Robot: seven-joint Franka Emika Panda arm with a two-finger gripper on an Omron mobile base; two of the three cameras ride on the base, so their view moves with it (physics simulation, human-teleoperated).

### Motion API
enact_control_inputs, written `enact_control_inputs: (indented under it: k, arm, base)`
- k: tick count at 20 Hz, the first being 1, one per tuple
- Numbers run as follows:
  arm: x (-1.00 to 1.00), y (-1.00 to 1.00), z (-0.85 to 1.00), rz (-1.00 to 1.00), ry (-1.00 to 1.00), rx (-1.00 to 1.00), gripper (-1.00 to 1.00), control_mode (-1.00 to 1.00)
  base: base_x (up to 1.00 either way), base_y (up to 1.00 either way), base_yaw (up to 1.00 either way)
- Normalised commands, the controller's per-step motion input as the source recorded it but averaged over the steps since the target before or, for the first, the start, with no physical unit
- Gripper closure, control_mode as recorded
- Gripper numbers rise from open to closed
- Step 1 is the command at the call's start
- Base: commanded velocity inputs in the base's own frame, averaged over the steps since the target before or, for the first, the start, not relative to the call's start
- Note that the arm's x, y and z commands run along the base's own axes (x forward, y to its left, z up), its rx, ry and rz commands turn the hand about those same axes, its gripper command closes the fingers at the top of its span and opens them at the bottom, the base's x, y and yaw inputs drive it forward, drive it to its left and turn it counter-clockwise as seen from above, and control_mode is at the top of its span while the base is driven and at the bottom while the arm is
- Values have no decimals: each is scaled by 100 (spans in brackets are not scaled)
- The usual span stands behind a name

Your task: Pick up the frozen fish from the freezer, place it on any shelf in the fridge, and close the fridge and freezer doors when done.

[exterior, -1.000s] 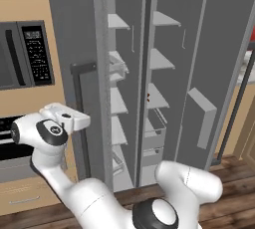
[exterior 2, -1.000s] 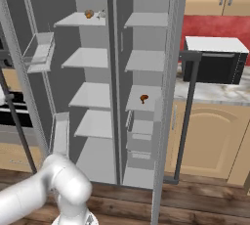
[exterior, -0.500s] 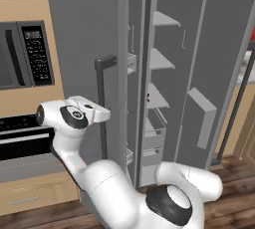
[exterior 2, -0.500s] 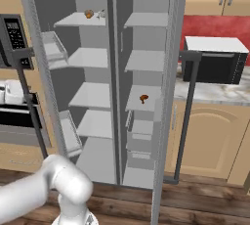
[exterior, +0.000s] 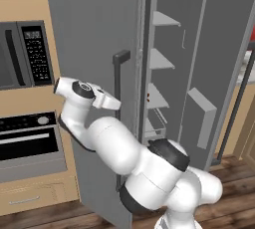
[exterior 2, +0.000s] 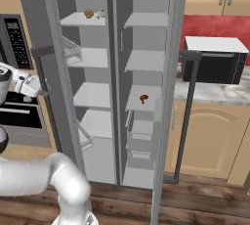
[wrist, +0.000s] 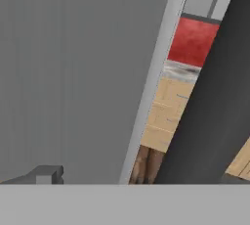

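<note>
The frozen fish (exterior 2: 101, 13) is a small silvery piece on the top shelf (exterior 2: 78, 20) of the fridge (exterior 2: 93, 97), beside an orange-brown lump (exterior 2: 88, 13). The fridge door (exterior: 94, 49) stands partly swung in, seen edge-on in the right base view (exterior 2: 51, 87). My gripper (exterior: 114, 104) is open and empty, pressed against the door's outer face just beside its bar handle (exterior: 119, 73). In the hand view the gripper (wrist: 136, 177) faces the grey door panel (wrist: 73, 72) and the dark handle (wrist: 215, 87). The freezer (exterior 2: 144, 97) is open, and its door (exterior 2: 168, 97) stands wide.
A second orange-brown lump (exterior 2: 143, 98) lies on a freezer shelf above clear drawers (exterior 2: 139, 136). A wall oven and microwave (exterior: 25, 54) stand left of the unit. A black microwave (exterior 2: 212, 65) sits on the counter at the right. Wood floor (exterior 2: 195, 204) lies in front.
The fridge door has swung far toward closed, now hiding the fridge shelves in the left base view. My arm has followed it rightward with the hand on its outer face.
</note>
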Motion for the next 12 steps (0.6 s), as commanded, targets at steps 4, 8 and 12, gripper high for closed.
enact_control_inputs:
  k: [4, 8, 12]
  arm:
    - [71, -100, -18, 27, -15, 5, -100, -100]
    - [53, -100, -15, 31, -22, 5, -100, -100]
    - [75, -100, -4, 28, -17, 6, -100, -100]
  base:
    - [0, 0, 0]
    - [0, 0, 0]
    - [0, 0, 0]
